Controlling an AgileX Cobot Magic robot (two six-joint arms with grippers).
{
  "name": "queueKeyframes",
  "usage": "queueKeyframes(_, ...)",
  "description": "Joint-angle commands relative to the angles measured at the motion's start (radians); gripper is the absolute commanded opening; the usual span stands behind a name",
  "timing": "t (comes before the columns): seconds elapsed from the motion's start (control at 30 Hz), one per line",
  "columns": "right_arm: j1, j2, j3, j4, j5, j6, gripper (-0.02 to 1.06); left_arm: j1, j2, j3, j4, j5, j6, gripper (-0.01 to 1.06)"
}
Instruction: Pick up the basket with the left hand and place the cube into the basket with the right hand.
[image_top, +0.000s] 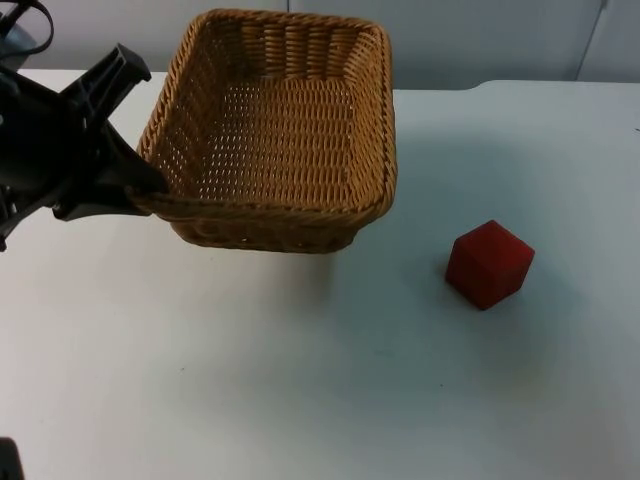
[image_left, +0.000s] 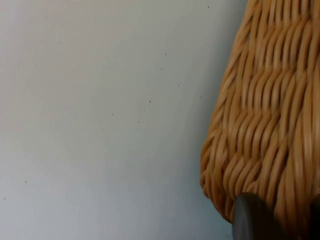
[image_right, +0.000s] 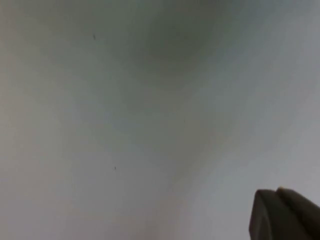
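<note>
A white table runs back to a grey partition wall, and nearly all of its surface lies bare around two things.

The largest is the wicker basket, sitting toward the back left with its mouth open upward and nothing inside. Its near edge looks slightly raised and a shadow spreads beneath its front, so I judge it is being lifted or tipped rather than resting flat; how far off the table it is cannot be told. In the left wrist view the woven wall stands close beside the lens, with the table falling away next to it.

The left gripper comes in from the left and is clamped on the basket's rim at the near left corner. Gripping a corner leaves the mouth free, which suits a drop from above or from the right.

The cube, red and smallest, stands on the table well apart from the basket, to its right and nearer the camera, one corner turned forward. Nothing touches it.

The right gripper hangs over bare table in its own wrist view; its fingers are nearly together. It is moving, the cube's pickup not yet begun.
</note>
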Motion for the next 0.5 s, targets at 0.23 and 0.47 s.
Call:
queueKeyframes(0.23,0.004,0.063,-0.168,-0.058,0.089,-0.029,0.59,0.002,-0.019,-0.003,-0.014,0.023,0.001,0.0)
queueKeyframes(0.47,0.004,0.063,-0.247,-0.083,0.034,-0.081,0.74,0.002,-0.019,-0.003,-0.014,0.023,0.001,0.0)
